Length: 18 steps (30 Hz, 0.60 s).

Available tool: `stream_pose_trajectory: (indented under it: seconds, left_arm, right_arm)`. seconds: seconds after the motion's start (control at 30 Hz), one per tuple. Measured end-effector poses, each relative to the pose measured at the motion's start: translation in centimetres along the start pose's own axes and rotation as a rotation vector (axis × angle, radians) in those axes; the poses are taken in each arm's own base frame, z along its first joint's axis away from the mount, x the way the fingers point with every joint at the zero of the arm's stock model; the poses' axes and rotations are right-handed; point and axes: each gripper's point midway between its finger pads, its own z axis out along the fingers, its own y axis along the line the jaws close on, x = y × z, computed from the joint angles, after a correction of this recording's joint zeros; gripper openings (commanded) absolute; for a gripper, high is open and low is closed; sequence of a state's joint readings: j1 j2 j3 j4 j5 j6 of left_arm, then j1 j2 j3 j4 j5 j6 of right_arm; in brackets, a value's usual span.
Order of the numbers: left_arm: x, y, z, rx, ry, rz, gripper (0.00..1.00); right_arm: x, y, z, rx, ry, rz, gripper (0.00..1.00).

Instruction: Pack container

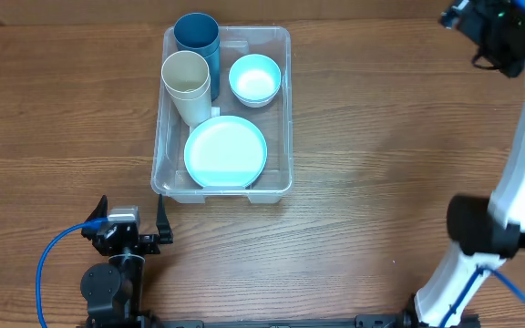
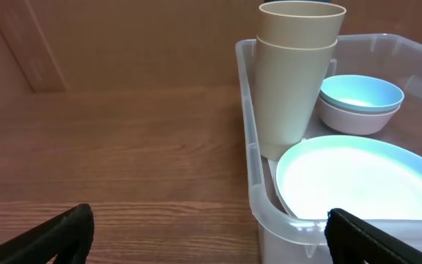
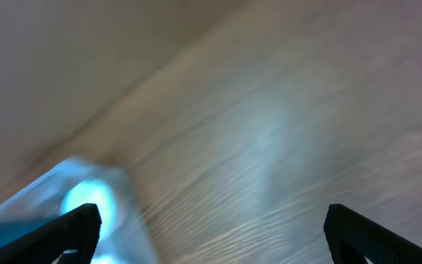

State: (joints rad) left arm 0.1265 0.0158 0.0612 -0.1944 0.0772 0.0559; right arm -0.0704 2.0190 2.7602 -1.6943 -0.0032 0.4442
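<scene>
1. Left gripper: jaws spread wide with nothing between them. It sits low over the wooden table, just in front of the container's near left corner and not touching it.
2. From the left wrist view, one dark fingertip is over bare wood. The other lines up with the container's near wall.
3. Right gripper: also wide open and holding nothing. It's up at the far right of the table, well apart from the container. Its wrist view is blurry, mostly wood grain plus a pale blue smear at lower left.
4. The container, a clear plastic bin, stands upright in the far middle of the table, a bit left of centre.
5. Inside it:
   - a light blue plate lies flat at the near end
   - stacked beige cups stand upright by the left wall
   - a dark blue cup stands in the far left corner
   - a light blue bowl is on the far right, nested in a paler bowl
6. A blue cable loops off the left gripper.
</scene>
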Motion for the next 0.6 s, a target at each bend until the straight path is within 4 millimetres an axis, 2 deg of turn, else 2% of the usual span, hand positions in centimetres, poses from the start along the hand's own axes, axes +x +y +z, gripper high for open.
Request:
stream_pose_trajectory:
  seconds: [0.07,0.17,0.2,0.23,0.37,0.47,0.57,0.6]
  left_arm:
    - [0.0,0.0,0.0,0.000,0.000,0.000,1.00]
    - [0.0,0.0,0.0,0.000,0.000,0.000,1.00]
    - [0.0,0.0,0.0,0.000,0.000,0.000,1.00]
    - [0.0,0.0,0.0,0.000,0.000,0.000,1.00]
    - [0.0,0.0,0.0,0.000,0.000,0.000,1.00]
    - [0.0,0.0,0.0,0.000,0.000,0.000,1.00]
    - [0.0,0.0,0.0,0.000,0.000,0.000,1.00]
    - [0.0,0.0,0.0,-0.001,0.000,0.000,1.00]
  right_arm:
    - [2.2,4.1,-4.9,-0.115,-0.049,-0.088,1.00]
    - [4.9,7.4,-9.8,-0.242,-0.083,-0.171,1.00]
    - [5.3,7.7,-10.5,-0.259,-0.088,-0.180,1.00]
    - [6.0,8.2,-12.6,-0.302,-0.109,-0.201,1.00]
    - [7.4,7.5,-16.2,-0.368,-0.131,-0.211,1.00]
    - [6.6,7.7,-20.1,-0.484,-0.284,-0.213,1.00]
    - [5.8,8.0,-23.4,-0.608,-0.497,-0.272,1.00]
    - [5.9,7.9,-23.8,-0.627,-0.539,-0.298,1.00]
